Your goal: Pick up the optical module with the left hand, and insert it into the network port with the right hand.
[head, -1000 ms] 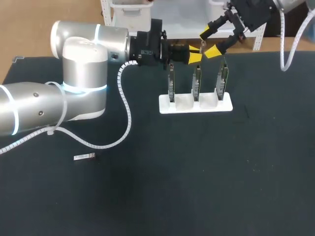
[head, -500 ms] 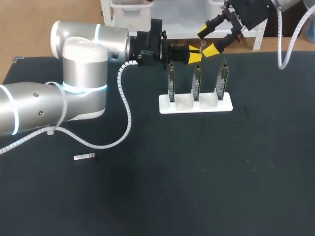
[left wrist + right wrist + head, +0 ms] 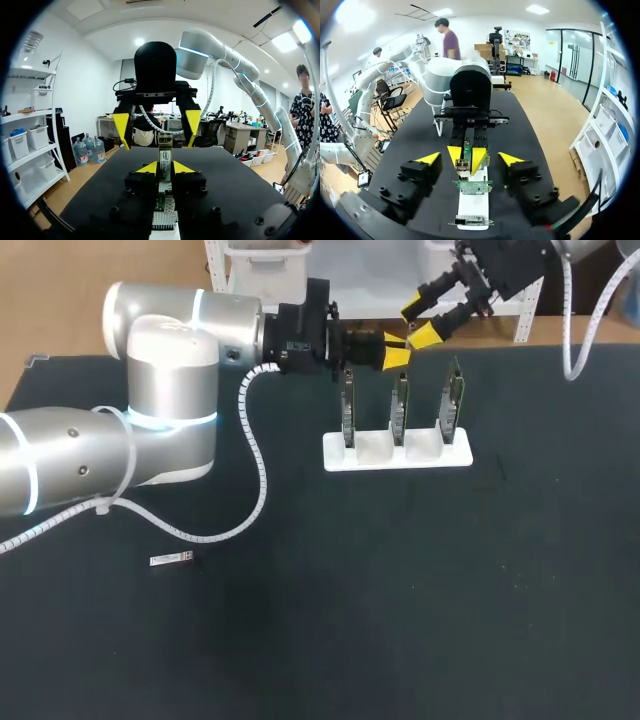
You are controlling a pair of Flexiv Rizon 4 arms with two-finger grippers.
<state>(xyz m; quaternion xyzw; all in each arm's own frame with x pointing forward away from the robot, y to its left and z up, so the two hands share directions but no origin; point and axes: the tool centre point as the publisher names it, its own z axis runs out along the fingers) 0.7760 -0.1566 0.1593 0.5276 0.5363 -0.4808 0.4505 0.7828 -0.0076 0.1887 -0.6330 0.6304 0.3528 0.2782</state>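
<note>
Module: the optical module (image 3: pixel 165 156) is clamped in my left jaws, in the upper middle of the head view. It is held off the counter (image 3: pixel 400 600), above the row of boards.
Left jaws: narrow, pinching the module from both sides at its rear part. The front end sticks out free.
Right jaws: wide and empty, in the upper right of the head view, near the module's free end. I see no contact.
Long axis: it stands upright, across the left fingers. In the left wrist view the module points into the gap between the two right tips.
Nearer arm: the right one faces the module at a slant from above. I judge the handover needs it to close on the free end.
Port: the boards stand upright in a white rack (image 3: pixel 360 453). In the head view the middle board (image 3: pixel 399 408) sits just below the left jaws.
Risk: I judge an off-line approach could knock the module askew.
Spare: a second small module (image 3: pixel 172 559) lies flat at lower left, well apart.
</note>
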